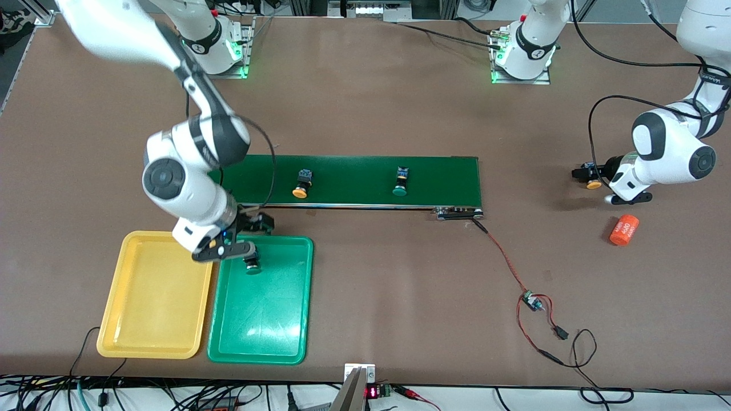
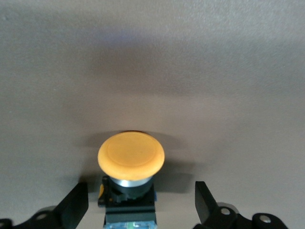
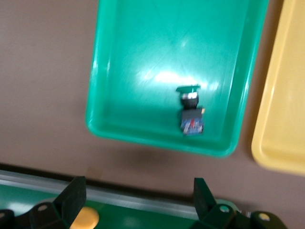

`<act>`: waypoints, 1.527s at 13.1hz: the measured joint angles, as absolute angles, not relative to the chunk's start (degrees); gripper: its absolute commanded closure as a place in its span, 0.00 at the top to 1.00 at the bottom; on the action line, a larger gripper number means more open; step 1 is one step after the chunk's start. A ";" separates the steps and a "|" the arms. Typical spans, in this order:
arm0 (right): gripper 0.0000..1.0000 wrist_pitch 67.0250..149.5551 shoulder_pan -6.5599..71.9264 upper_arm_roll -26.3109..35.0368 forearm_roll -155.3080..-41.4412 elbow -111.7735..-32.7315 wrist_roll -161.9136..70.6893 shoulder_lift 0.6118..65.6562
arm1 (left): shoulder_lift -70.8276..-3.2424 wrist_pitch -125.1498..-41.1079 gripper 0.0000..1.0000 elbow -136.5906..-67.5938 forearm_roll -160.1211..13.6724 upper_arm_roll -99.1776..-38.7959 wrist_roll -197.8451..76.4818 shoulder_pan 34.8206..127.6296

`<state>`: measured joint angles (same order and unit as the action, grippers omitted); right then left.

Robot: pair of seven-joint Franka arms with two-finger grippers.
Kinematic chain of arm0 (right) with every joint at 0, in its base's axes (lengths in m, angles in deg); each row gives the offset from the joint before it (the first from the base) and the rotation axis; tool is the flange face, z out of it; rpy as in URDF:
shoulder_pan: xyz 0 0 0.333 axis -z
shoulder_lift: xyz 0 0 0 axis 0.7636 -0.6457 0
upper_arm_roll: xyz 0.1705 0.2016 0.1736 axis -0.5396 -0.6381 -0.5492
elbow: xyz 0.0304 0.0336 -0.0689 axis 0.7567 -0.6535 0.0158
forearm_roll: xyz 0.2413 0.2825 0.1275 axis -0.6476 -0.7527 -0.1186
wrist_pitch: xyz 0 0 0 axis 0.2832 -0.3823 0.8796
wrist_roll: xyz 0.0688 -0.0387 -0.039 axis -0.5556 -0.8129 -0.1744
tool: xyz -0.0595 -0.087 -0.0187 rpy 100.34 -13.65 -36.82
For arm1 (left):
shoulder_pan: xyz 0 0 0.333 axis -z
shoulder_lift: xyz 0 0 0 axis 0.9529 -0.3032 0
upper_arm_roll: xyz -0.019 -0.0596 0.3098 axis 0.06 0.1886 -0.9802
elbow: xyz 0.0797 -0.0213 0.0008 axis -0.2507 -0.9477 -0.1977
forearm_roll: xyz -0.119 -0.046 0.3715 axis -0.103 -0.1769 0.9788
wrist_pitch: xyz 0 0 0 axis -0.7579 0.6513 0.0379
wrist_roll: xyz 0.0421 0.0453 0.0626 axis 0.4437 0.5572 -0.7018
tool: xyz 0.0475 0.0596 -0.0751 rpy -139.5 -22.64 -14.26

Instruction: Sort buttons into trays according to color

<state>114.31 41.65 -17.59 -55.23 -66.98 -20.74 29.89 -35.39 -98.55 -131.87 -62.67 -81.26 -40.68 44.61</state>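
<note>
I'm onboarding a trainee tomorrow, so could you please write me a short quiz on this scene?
1. True or false: the right gripper, over the green tray's corner, holds a button.
2. How many buttons lie on the conveyor belt?
3. The left gripper is: A) shut on a green button; B) open around a yellow button on the table; C) above the yellow tray.
Key: 1 false; 2 two, yellow-capped and green-capped; 3 B.

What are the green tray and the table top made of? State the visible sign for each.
Green tray: likely moulded plastic with a glossy finish, since a bright glare patch sits on its floor and its corners and rim are smoothly rounded.
Table top: a matte brown sheet, perhaps paper or laminate; it shows no glare and only faint scuffs, so the exact material stays open.
</note>
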 measured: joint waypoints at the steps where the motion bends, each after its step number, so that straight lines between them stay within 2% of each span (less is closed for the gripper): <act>1: 1.00 112.64 40.53 -17.58 -55.25 -68.28 -17.65 32.13 | -35.25 -98.69 0.30 -131.87 -62.49 -81.27 -39.91 44.05; 2: 1.00 111.67 39.90 -17.57 -55.25 -69.57 -15.25 33.71 | -35.06 -98.68 0.15 -131.87 -62.41 -81.28 -39.31 43.62; 3: 1.00 111.18 39.79 -17.56 -55.25 -70.75 -13.55 34.76 | -34.92 -98.58 0.04 -131.87 -62.40 -81.27 -39.13 43.49; 4: 1.00 110.94 39.81 -17.41 -55.26 -71.94 -12.35 35.52 | -34.68 -98.26 0.00 -131.87 -62.39 -81.08 -39.10 43.50; 10: 1.00 111.66 39.81 -17.32 -55.75 -80.12 -3.75 39.47 | -32.99 -97.35 0.00 -131.84 -62.29 -79.65 -37.15 44.75; 15: 1.00 120.10 39.04 -18.39 -55.93 -87.79 4.20 40.79 | -28.32 -95.20 0.00 -131.67 -62.31 -77.51 -37.34 53.58; 20: 1.00 125.78 38.65 -18.60 -55.93 -94.27 4.88 40.75 | -27.44 -95.15 0.00 -130.06 -62.33 -72.74 -38.31 61.54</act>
<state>125.78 38.65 -18.60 -55.93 -94.27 4.88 40.75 -27.44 -95.15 -130.06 -62.33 -72.74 -38.31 61.54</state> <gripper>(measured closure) 0.000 0.577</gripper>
